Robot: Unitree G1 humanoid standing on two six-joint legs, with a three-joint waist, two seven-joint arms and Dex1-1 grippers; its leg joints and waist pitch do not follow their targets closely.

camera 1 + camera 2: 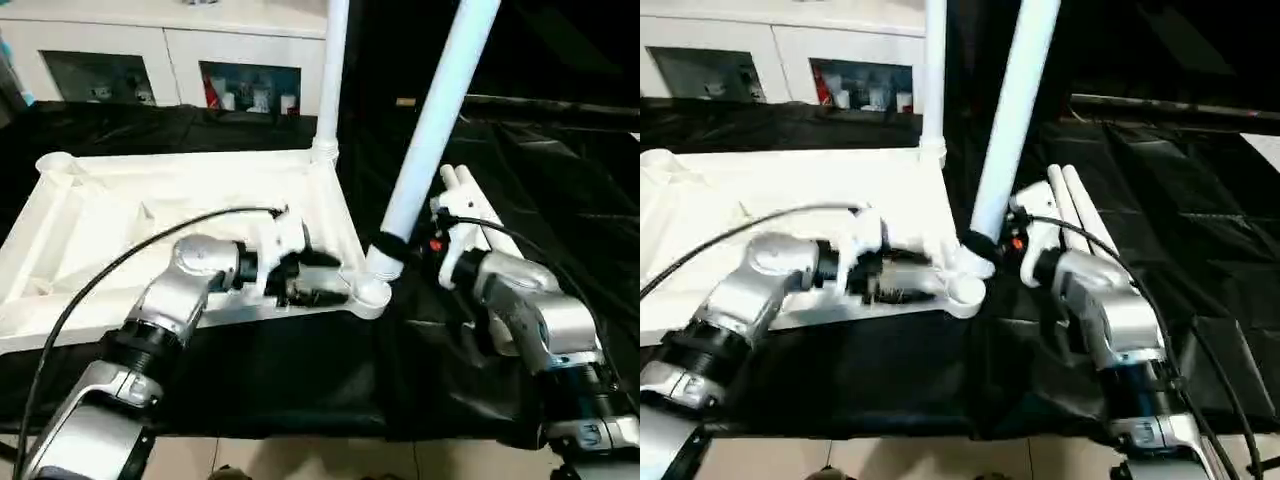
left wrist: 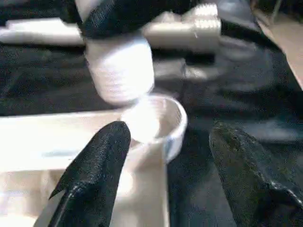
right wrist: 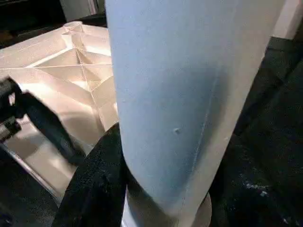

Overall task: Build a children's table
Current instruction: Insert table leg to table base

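Right end effector (image 1: 385, 250) is pinching a leg (image 1: 430, 130) tilted over the near-right socket (image 2: 163, 118) of the upside-down tabletop (image 1: 120, 230) on the worktop (image 1: 560, 180). Left end effector (image 2: 165, 161) is spread beside that corner. 1 leg's already in; this tilt could cross-thread.

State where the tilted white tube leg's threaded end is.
The tilted white tube leg, gripped by the right gripper, has its threaded end just above the near-right corner socket.

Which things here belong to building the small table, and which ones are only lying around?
Belong to the job:
- white tabletop, underside up
- leg standing in the far corner socket
- leg held by the right claw over the near socket
- two spare legs

Lying about:
- white cabinet
- black cover
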